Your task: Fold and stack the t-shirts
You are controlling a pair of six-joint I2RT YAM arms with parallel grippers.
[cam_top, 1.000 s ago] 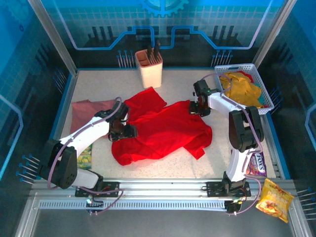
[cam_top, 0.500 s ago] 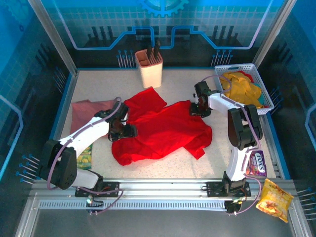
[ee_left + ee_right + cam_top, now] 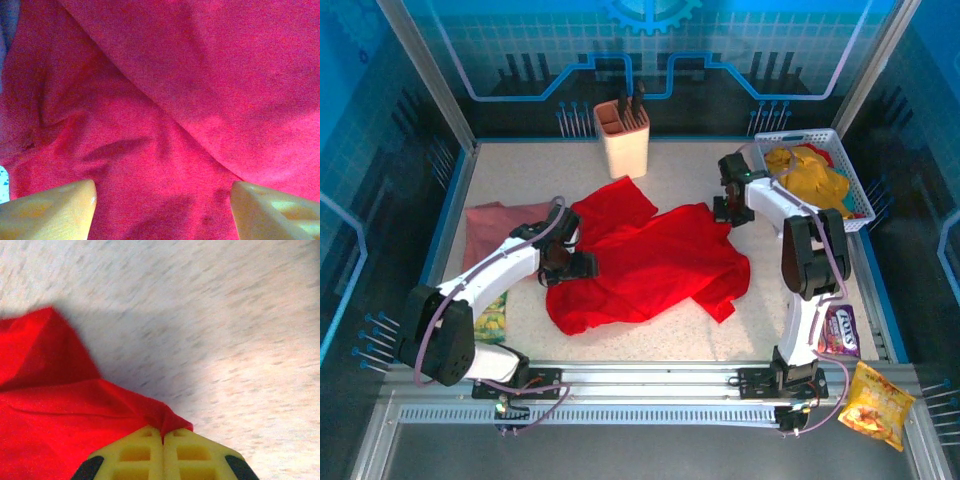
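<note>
A bright red t-shirt (image 3: 650,262) lies crumpled and spread across the middle of the table. My left gripper (image 3: 582,267) sits low over its left part. In the left wrist view the left gripper (image 3: 162,202) stands open, with red cloth (image 3: 165,100) under and between its yellow fingertips (image 3: 70,202). My right gripper (image 3: 726,212) is at the shirt's far right edge. It (image 3: 163,432) is shut on a pinched fold of the red t-shirt (image 3: 60,415). A dusty pink t-shirt (image 3: 488,224) lies flat at the left. Yellow t-shirts (image 3: 812,178) sit piled in the basket.
A beige holder with dark utensils (image 3: 622,140) stands at the back centre. The white basket (image 3: 860,205) is at the back right. Snack packets (image 3: 838,330) lie by the right arm's base, off the front right corner (image 3: 875,402) and beside the left arm (image 3: 492,320).
The right gripper has closed on the red t-shirt's far edge and shifted slightly back and right. The left arm has stayed where it was, open over the cloth.
</note>
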